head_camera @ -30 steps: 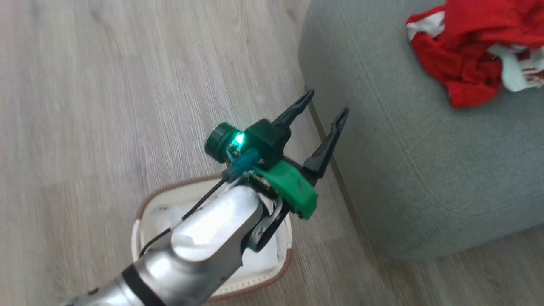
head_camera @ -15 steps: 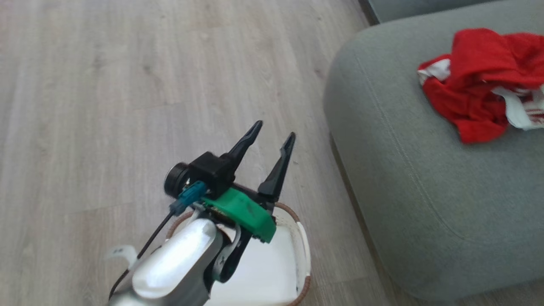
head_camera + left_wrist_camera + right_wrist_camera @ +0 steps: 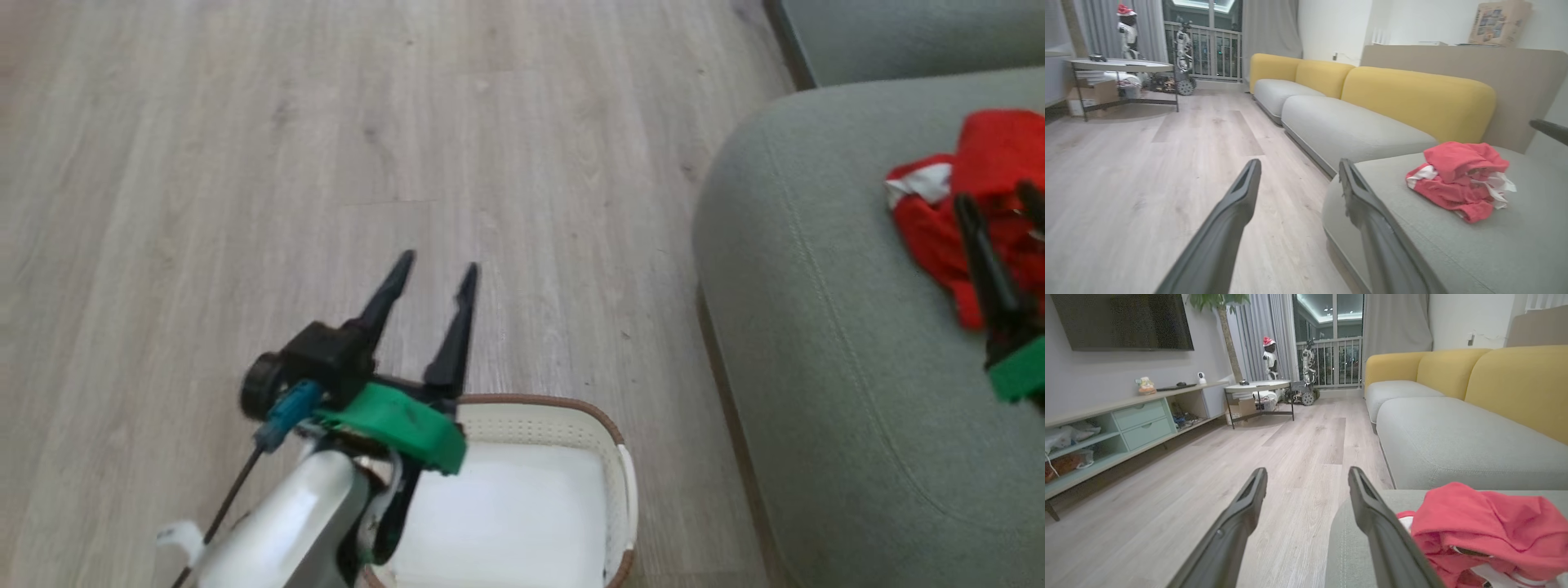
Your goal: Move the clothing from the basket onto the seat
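With the head camera swinging across the room, the whole scene is sliding toward 3 o'clock, a shift of the view and not of the things in it. The clothing (image 3: 1000, 143) is lying in one rumpled red-and-white heap on the seat (image 3: 816, 327), much as it lay a second ago, now pushed out to 2 o'clock at the frame's edge. The basket (image 3: 555, 426) is sitting on the wooden floor (image 3: 326, 122) at 6 o'clock, just beside the seat's front, showing white lining and no red in the part the arm is not covering. The left gripper (image 3: 438, 263) is hanging above the basket's far rim, its fingers spread wide and holding nothing, now pointing toward 12 o'clock where a second ago they were leaning toward the seat. The right gripper (image 3: 998, 198) is newly coming into the frame at 3 o'clock, equally wide and empty, its dark fingers crossing in front of the red heap. Judged from this, the moving appears not to have begun, with both grippers empty and the clothing still on the seat
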Motion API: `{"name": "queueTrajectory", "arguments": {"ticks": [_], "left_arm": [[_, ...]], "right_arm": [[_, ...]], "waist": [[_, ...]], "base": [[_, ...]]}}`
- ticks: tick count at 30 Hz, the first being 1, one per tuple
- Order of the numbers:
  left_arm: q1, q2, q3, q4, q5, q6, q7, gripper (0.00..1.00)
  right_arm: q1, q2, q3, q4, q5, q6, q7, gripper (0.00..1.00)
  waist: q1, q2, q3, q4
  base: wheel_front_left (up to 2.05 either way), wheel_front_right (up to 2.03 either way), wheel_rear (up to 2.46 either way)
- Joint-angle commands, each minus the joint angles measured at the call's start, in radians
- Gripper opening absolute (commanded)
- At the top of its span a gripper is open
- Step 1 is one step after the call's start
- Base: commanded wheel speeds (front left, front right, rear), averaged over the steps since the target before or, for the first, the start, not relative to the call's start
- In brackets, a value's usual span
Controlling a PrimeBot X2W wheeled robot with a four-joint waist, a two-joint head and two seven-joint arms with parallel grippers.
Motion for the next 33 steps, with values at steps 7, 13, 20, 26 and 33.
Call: {"name": "queueTrajectory", "arguments": {"ticks": [7,13,20,26,33], "left_arm": [[0.08,0.034,0.171,-0.04,0.043,0.034,-0.01,1.0],[0.227,-0.011,0.337,-0.053,0.12,0.011,-0.01,1.0],[0.33,-0.092,0.469,-0.022,0.26,-0.077,-0.01,1.0],[0.358,-0.147,0.545,-0.004,0.349,-0.136,-0.01,1.0],[0.369,-0.182,0.606,-0.003,0.404,-0.179,-0.01,1.0]], "right_arm": [[0.24,0.204,-0.238,-0.174,-0.218,0.0,-0.009,1.0],[0.342,0.354,-0.292,-0.225,-0.33,0.0,-0.009,1.0],[0.361,0.409,-0.274,-0.222,-0.387,0.0,-0.009,1.0],[0.364,0.43,-0.236,-0.22,-0.402,0.0,-0.009,1.0],[0.371,0.447,-0.232,-0.208,-0.415,0.0,-0.009,1.0]], "waist": [[0.0001,-0.0001,-0.011,0.05],[0.0001,-0.0001,-0.011,0.057],[0.0001,-0.0001,-0.017,0.054],[0.0001,-0.0001,-0.019,0.053],[0.0001,-0.0001,-0.021,0.049]], "base": [[0.0,0.0,0.0],[0.0,0.0,0.0],[0.0,0.0,0.0],[0.0,0.0,0.0],[0.0,0.0,0.0]]}}
